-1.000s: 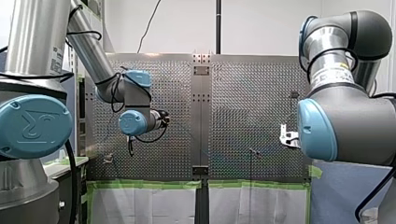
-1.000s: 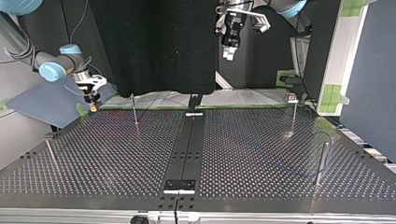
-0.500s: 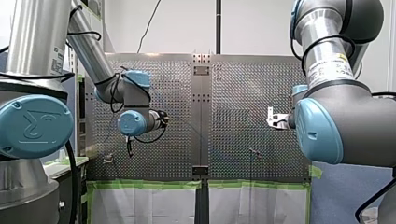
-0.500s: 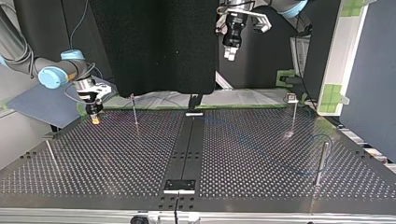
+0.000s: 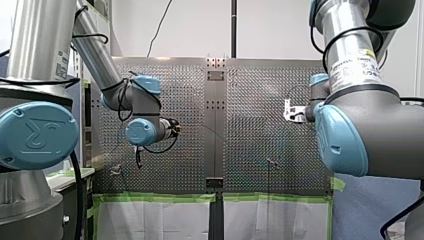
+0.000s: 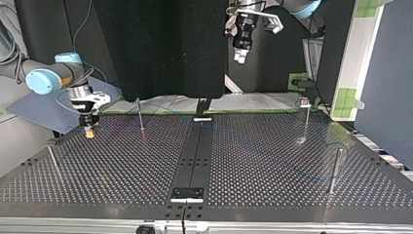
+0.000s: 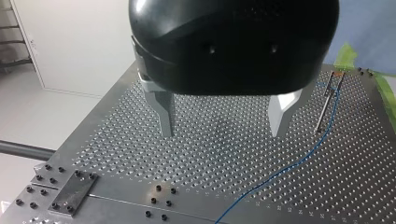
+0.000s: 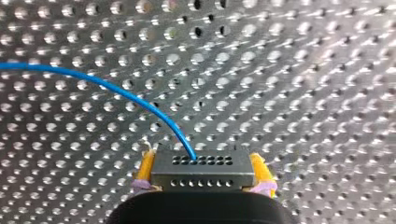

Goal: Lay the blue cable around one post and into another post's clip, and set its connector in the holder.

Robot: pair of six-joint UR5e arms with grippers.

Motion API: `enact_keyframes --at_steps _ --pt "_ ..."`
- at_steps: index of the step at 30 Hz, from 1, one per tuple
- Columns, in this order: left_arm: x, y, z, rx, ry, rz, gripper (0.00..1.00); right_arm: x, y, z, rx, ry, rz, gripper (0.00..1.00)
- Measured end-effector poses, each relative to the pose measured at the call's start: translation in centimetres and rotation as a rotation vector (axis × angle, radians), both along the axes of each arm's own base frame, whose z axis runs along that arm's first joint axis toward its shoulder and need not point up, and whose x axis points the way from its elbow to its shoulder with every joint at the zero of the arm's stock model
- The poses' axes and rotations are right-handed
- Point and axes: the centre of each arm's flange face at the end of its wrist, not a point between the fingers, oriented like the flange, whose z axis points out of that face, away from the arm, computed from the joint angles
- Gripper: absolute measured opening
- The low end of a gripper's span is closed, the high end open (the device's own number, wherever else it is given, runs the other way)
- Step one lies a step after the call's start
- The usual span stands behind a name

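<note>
In the right wrist view my right gripper [image 8: 202, 179] is shut on a grey connector block [image 8: 202, 169], squeezed between its yellow pads [image 8: 145, 165]. The blue cable [image 8: 116, 91] leaves the block's top and arcs away over the perforated board. In the top view that gripper [image 6: 89, 130] hangs just above the board at the left. My left gripper [image 7: 223, 133] is open and holds nothing, high above the board [image 6: 238, 54]. Beside it the cable [image 7: 299, 161] runs to a thin post [image 7: 327, 100] with a clip on top.
Several thin posts stand on the board [image 6: 122, 165] in the top view: one [image 6: 140, 114] close to my right gripper, one [image 6: 52, 158] at the left edge, one [image 6: 306, 119] and a thicker one [image 6: 335, 168] at the right. A dark central strip [image 6: 195, 156] splits the board.
My right gripper, still holding the connector, has dropped toward the board and drifted a little to the top view's left. My left arm has stayed put.
</note>
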Motion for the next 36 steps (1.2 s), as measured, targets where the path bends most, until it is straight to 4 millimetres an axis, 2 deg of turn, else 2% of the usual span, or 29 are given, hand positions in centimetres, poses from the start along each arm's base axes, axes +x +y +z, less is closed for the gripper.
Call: enact_keyframes --at_steps 10,16,36 --pt "0.0 0.1 0.0 0.002 0.001 0.002 1.00 0.1 0.4 1.7 -0.012 -0.001 -0.001 0.00" --pt "0.1 0.1 0.0 0.001 0.000 0.002 1.00 0.1 0.7 3.5 -0.033 -0.010 -0.002 0.00" --pt "0.2 0.2 -0.1 0.004 0.005 0.007 1.00 -1.2 1.4 8.4 -0.082 -0.035 -0.019 0.00"
